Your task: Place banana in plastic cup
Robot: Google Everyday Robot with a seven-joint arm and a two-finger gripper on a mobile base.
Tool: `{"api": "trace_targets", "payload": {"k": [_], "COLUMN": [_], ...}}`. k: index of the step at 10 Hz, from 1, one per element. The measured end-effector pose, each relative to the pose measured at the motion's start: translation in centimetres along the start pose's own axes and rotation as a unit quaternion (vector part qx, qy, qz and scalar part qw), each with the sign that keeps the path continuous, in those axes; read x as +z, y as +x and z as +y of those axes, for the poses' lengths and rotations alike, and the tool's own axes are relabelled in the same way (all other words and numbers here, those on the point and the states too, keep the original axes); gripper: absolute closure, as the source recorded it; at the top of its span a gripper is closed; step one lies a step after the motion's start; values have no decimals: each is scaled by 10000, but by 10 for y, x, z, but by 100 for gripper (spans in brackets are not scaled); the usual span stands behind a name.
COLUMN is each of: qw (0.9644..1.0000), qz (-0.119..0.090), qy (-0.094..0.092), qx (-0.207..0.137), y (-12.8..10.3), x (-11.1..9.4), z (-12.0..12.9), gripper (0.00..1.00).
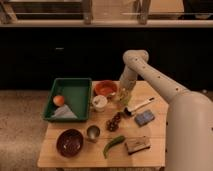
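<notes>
The cream-white plastic cup (99,103) stands upright near the middle of the wooden table (155,131), just in front of the orange bowl (105,88). My gripper (123,96) hangs down from the white arm just right of the cup and bowl, low over the table. A pale yellow shape at its tip is the banana (124,99). It is partly hidden by the gripper. I cannot tell whether it rests on the table or is lifted.
A green tray (75,90) at the left holds an orange fruit (59,100) and a white cloth. Nearer are a dark bowl (70,141), metal cup (93,132), green vegetable (114,144), dark grapes (114,121), blue sponge (145,118), white-handled tool (139,106) and brown block (137,144).
</notes>
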Motion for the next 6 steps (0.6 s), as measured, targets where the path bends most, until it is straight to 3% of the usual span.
{"api": "trace_targets", "payload": {"k": [2,6], "qw": [10000,10000], "qz": [-1,25], "qy": [-26,-48], "qx": [-9,-27], "y": [0,1], "x": [-1,-3], "z": [-2,-4], "gripper": [20,20]}}
